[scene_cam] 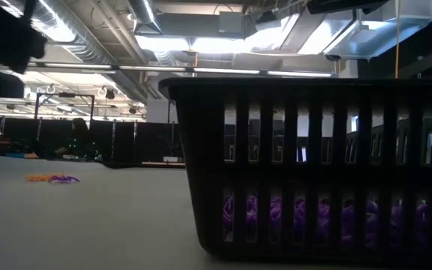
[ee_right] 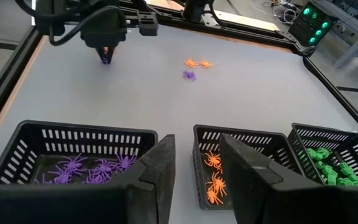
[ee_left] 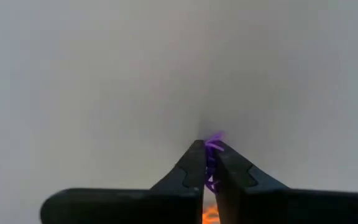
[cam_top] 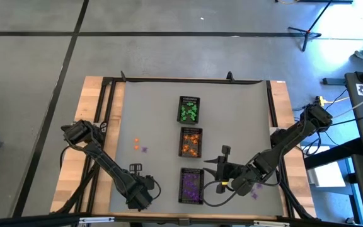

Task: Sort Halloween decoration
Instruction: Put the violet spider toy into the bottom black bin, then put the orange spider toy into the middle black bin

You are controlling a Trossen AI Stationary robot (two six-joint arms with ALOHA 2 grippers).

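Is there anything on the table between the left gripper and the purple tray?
No. In the right wrist view, the left gripper is shut on a purple trinket, and only bare table separates it from the purple tray.
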